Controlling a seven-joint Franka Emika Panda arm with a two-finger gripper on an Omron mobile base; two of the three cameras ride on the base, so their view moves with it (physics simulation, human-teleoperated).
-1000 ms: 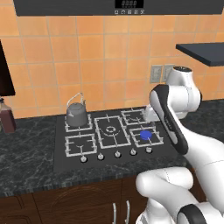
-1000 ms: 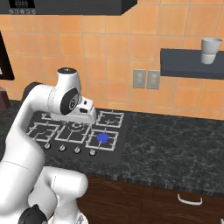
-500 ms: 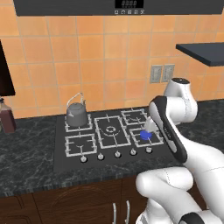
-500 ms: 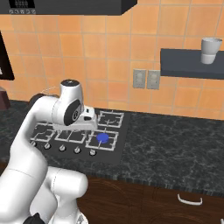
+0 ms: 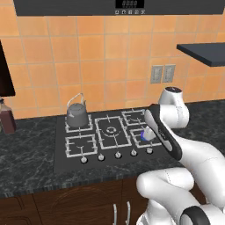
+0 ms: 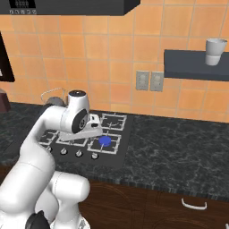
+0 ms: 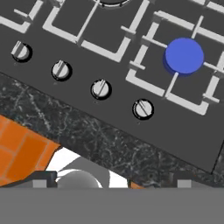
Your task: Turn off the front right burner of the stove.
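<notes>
The stove [image 5: 61,151] sits flush in the dark speckled worktop [image 6: 179,147]. Its front right burner [image 7: 183,56] carries a bright-blue disc inside a grey wire grate, at the cooktop's near right corner. 4 silver knobs [image 7: 143,109] run along the front edge in the hand view; the rightmost sits just forward of the blue burner, slightly to its left. The arm's wrist hangs low over the right side of the stove (partly covering the burner in the left base view). The claw is spread. A grey kettle [image 5: 77,115] stands on the back left burner.
</notes>
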